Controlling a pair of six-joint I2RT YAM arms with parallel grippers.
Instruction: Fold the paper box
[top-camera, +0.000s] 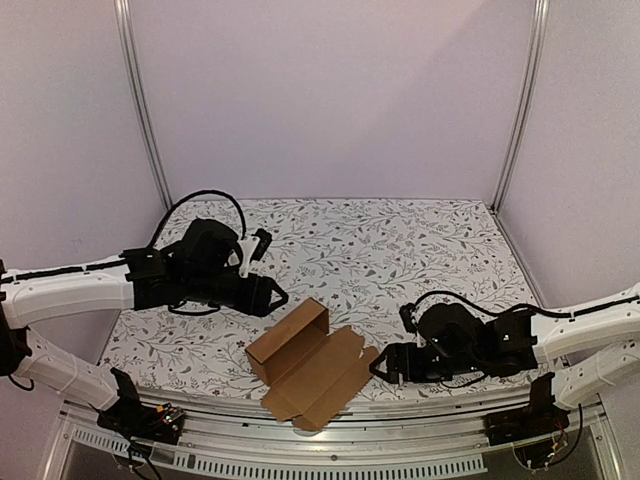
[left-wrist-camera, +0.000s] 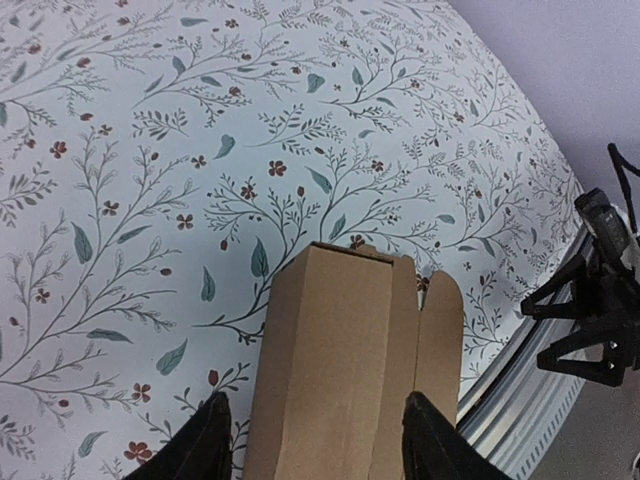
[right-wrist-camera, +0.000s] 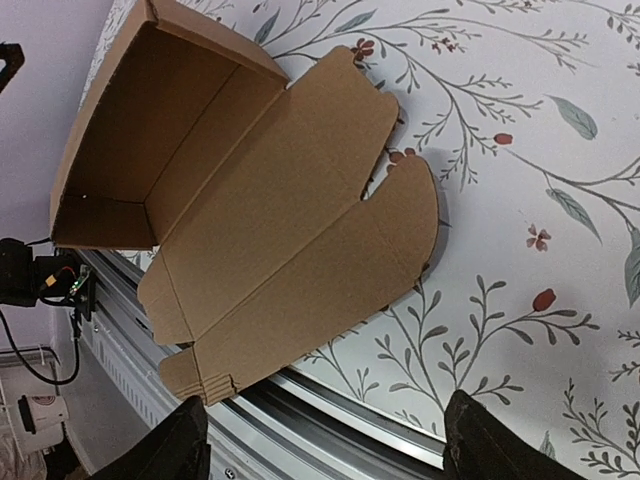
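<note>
The paper box is plain brown cardboard, partly folded, near the table's front edge. One end stands up as an open-sided trough, and its flat flaps lie toward the front, one tab reaching over the edge rail. My left gripper hovers just behind the raised part. In the left wrist view the box lies between its spread fingers, with a gap on the left side; this gripper is open. My right gripper sits just right of the flaps, and this gripper stands open with nothing between its fingers.
A floral cloth covers the table. A metal rail runs along the near edge, with cables and a black mount beyond it. Two upright frame posts and plain walls close in the back and sides.
</note>
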